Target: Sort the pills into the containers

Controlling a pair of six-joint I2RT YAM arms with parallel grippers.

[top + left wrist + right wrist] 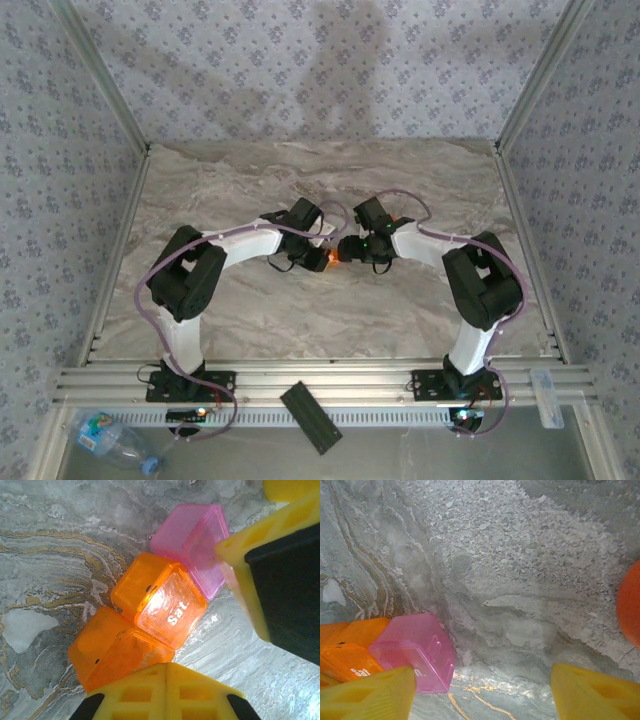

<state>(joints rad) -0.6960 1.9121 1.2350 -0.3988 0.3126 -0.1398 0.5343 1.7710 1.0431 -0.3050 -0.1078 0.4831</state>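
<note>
Pill box (pixel 165 605) is sitting just ahead of my closed left gripper (pixel 166 672); my right gripper (pixel 484 680) is gaping open beside its pink end (pixel 415 650).

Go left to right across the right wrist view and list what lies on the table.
In order: orange compartment marked Sat → pink compartment → bare marble table → orange rounded object, cut off at the right edge.

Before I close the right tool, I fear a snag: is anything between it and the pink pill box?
Nothing visible does. In the right wrist view the pink box sits right beside one finger of the open right tool, and bare marble table lies between the fingers. The joined orange boxes sit beyond it.
</note>
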